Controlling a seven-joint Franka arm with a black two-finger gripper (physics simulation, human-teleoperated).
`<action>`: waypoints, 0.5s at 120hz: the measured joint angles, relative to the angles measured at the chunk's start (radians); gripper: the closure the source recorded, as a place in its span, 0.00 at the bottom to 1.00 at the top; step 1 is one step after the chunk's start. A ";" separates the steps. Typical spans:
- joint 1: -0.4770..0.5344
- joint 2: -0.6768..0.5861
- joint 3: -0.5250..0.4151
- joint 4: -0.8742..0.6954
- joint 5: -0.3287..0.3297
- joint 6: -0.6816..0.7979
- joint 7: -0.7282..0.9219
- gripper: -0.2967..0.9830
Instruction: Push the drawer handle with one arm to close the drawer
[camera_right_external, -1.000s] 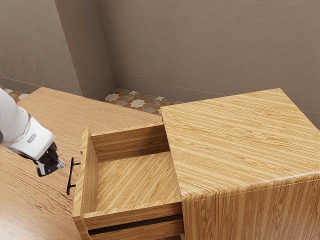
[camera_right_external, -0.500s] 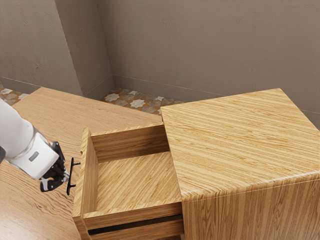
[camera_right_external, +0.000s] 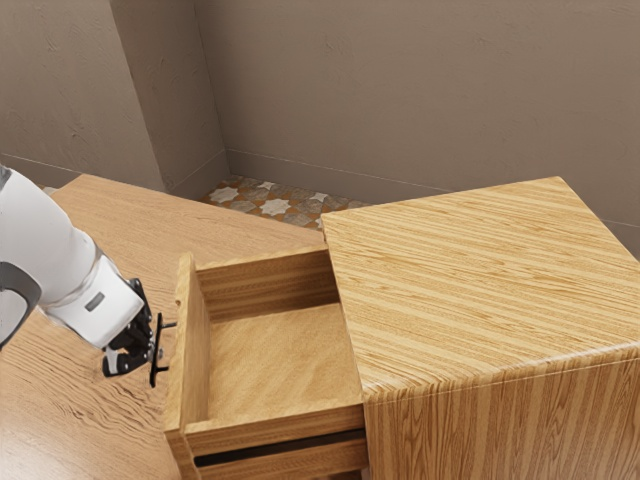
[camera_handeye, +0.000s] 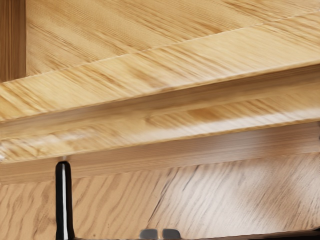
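Drawer (camera_right_external: 192, 345) is seen pulled out of wooden cabinet (camera_right_external: 470, 280), beside tabletop (camera_right_external: 200, 225); black bar handle (camera_right_external: 155, 372) is mounted on its front. End effector (camera_right_external: 150, 353) is clenched on nothing, tips apparently pressed to the bar. Drawer is judged light, rigid, smooth-running, not fragile. No grasp needed: bar is best pushed near mid-length, straight toward cabinet; off-centre, tips could be slid off slick metal.

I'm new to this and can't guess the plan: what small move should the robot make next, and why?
Probably a short, straight push toward the cabinet: my gripper is right at the handle, on its outer side, and the drawer juts well out of the cabinet.
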 joint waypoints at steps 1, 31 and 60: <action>0.000 0.003 0.000 0.001 0.000 0.001 0.000 0.85; 0.008 0.086 -0.021 0.049 -0.001 0.021 -0.002 0.85; 0.020 0.161 -0.057 0.104 0.000 0.043 -0.010 0.85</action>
